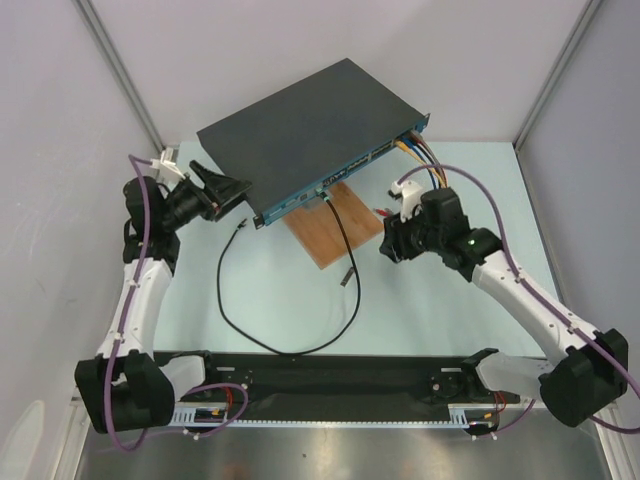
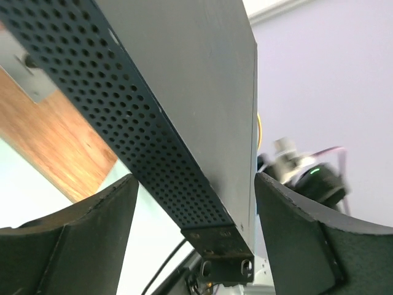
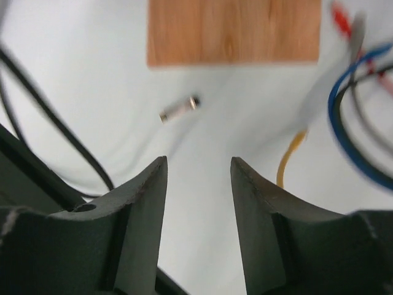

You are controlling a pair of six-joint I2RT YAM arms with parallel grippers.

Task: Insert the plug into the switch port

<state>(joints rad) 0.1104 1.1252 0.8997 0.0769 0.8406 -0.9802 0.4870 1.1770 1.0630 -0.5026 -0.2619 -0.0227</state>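
The switch (image 1: 300, 120) was angled well above the far middle of the pale tabletop (image 1: 450, 330), its teal front face turned near and to the right, its near edge over a wooden board (image 1: 335, 228). A black cable (image 1: 270, 345) met that front face about midway along. The plug (image 1: 326, 194) at that end looked seated in a port, though it was too small to be sure. From there the cable ran nearward, looped left, and its free end (image 1: 237, 227) lay on the tabletop near the switch's left corner.

The left jaws stood wide open astride that left corner. In the left wrist view the perforated side wall passed between them, with a gap on both sides. The right jaws, near the board's right side, were parted with nothing between them. Beyond them in the right wrist view lay a small silver connector (image 3: 180, 109) on the tabletop. Orange and blue cables (image 1: 418, 150) left the switch's right end.
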